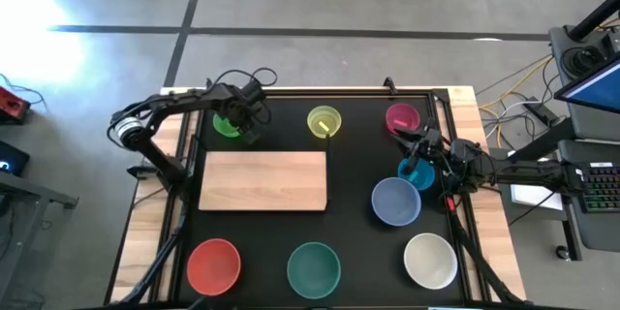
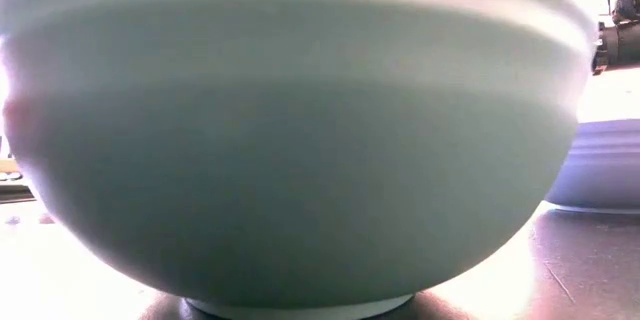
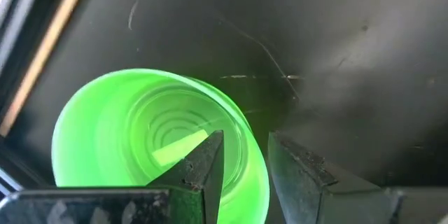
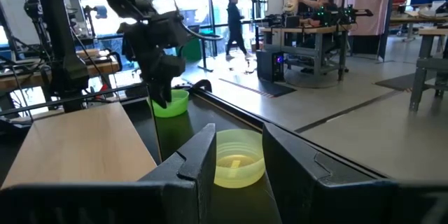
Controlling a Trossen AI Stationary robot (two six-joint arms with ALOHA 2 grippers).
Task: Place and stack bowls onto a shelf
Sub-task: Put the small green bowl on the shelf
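My left gripper [image 1: 238, 124] is over the small green bowl [image 1: 228, 124] at the table's far left, open. In the left wrist view one finger [image 3: 203, 168] stands inside the green bowl [image 3: 140, 133] and the other finger [image 3: 301, 175] outside its rim; the bowl sits on the tabletop. My right gripper [image 1: 409, 141] is open and holds nothing, between the magenta bowl [image 1: 401, 115] and the cyan bowl [image 1: 418, 174], pointing level toward the yellow bowl [image 4: 238, 157]. The light-wood shelf [image 1: 263, 180] lies flat in the table's left half with nothing on it.
The pale blue bowl [image 1: 395, 201] sits near the cyan one, the white bowl [image 1: 430, 261], teal bowl [image 1: 314, 268] and red bowl [image 1: 214, 265] along the near edge. The teal bowl [image 2: 290, 140] fills the low view. People stand far off in the room beyond.
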